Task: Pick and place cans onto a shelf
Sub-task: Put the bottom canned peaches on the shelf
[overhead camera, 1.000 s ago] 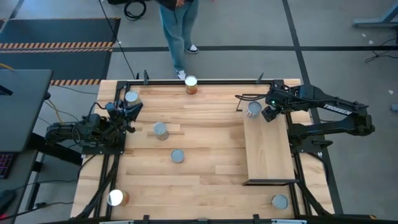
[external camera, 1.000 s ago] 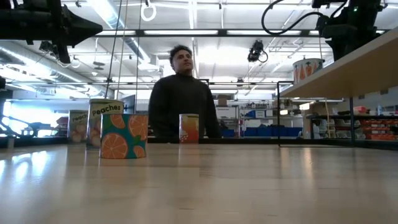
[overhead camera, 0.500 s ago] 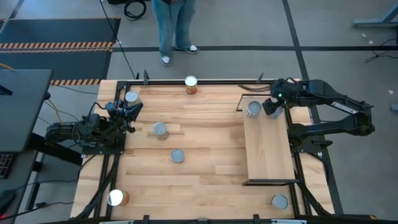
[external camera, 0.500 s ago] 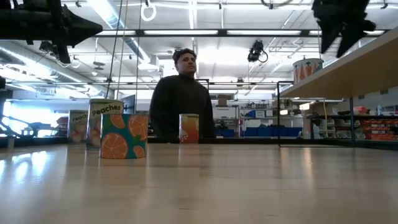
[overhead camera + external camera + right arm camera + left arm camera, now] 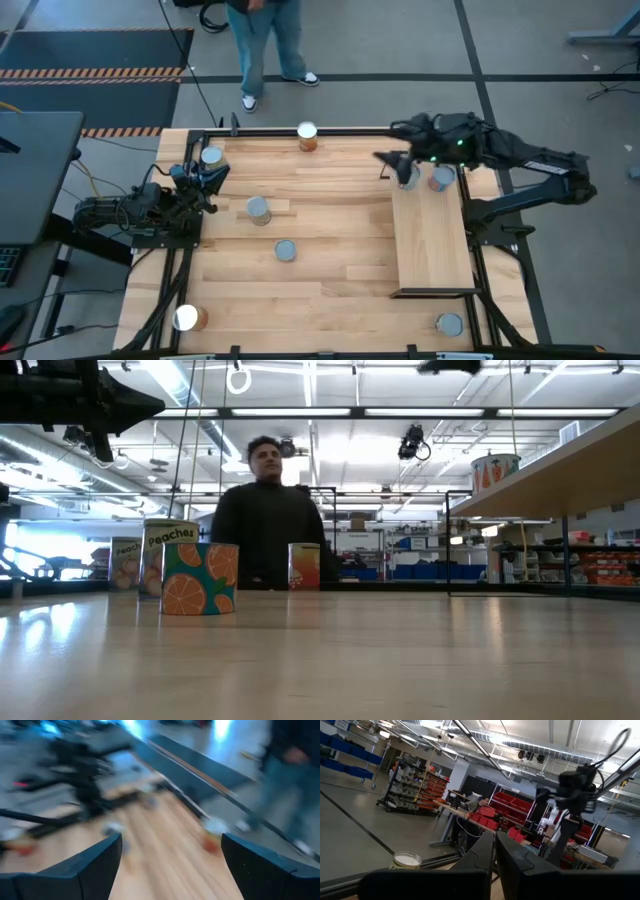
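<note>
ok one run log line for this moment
left tool: shut, parked at table's left edge | right tool: open, empty, by shelf's far end | cans on shelf: two

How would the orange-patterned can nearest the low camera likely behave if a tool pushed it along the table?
The orange-patterned can stands upright and looks squat, nearly as wide as tall, so it would probably slide rather than tip. Its sides are round, so if knocked over it could roll across the smooth wooden tabletop. It looks like a rigid tin, unlikely to deform.

Right arm stretched out, its hand (image 5: pixel 392 160) spread wide and empty. Left arm folded back at desk edge, hand (image 5: pixel 212 176) closed.
</note>
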